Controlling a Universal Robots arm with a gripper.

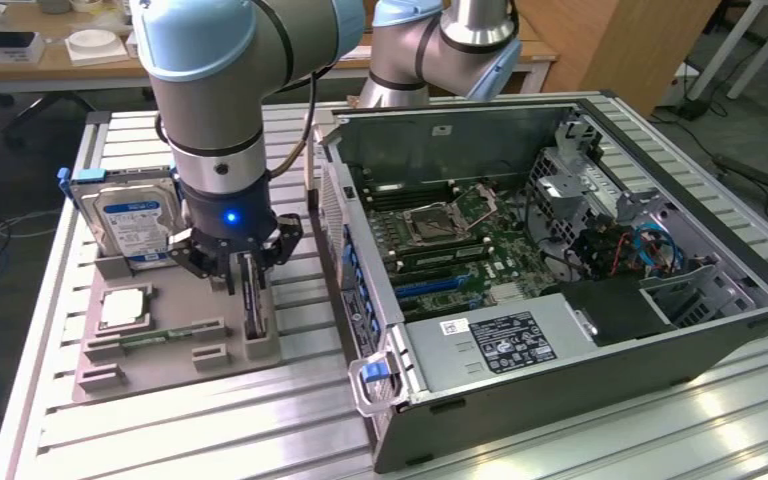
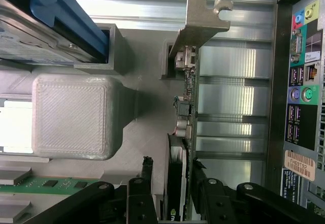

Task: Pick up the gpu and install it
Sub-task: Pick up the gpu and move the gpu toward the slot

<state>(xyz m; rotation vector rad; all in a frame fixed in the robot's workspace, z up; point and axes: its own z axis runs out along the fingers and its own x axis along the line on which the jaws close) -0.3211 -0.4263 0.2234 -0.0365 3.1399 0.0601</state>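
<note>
The black robot pincer (image 1: 249, 282) is part open around the thin green and dark gpu card (image 2: 189, 97). The card stands on its edge in the gray plastic tray (image 1: 104, 380), beside the open computer box (image 1: 558, 395). It looks not lifted yet and not put in. I count one gpu card, one silver hard drive (image 1: 131, 222), one small green memory stick (image 1: 171, 333) and one square chip (image 1: 124, 308).

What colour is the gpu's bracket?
The gpu's bracket is dull silvery metal; the wrist view shows it best.

We see gpu (image 2: 185, 107) on edge in grey holder (image 2: 142, 137), end effector (image 2: 171, 164) around it, computer case (image 2: 304, 82) just beside the gpu.
</note>
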